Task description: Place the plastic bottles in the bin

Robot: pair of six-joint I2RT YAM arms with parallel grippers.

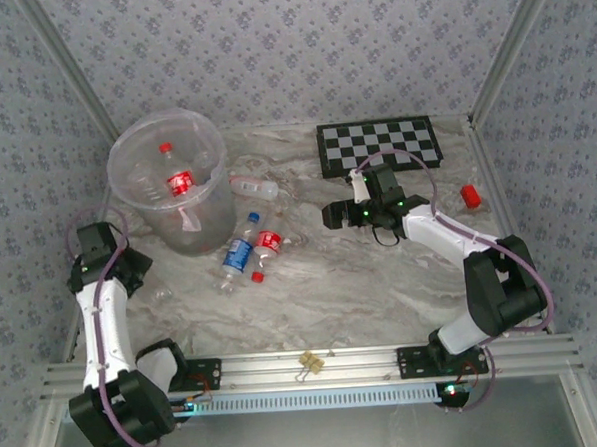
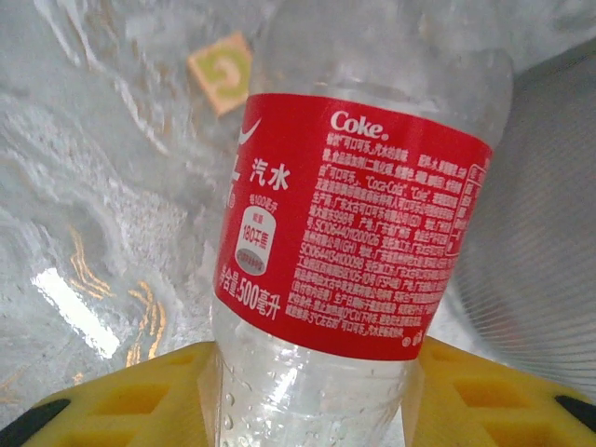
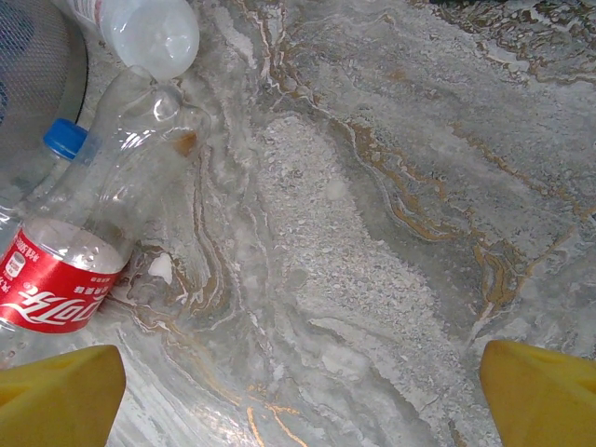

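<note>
L gripper (image 2: 312, 396) hugs a red-label Coke bottle (image 2: 354, 233) w/ both fingers; can't tell if clamped. R gripper (image 3: 298, 391) gapes wide, empty, bottles (image 3: 56, 289) at its 10 o'clock.

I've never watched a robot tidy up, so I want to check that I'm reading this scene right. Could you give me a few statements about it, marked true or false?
1. A red-labelled bottle lies inside the bin. True.
2. The right gripper holds a bottle. False: its fingers stand wide apart over bare table.
3. A Coke bottle sits between the yellow fingers of the left gripper. True.
4. The checkerboard is in the bin. False: it lies flat on the table, to the bin's right.
5. Every bottle is in the bin. False: several lie on the table beside it, among them a blue-labelled bottle.
</note>
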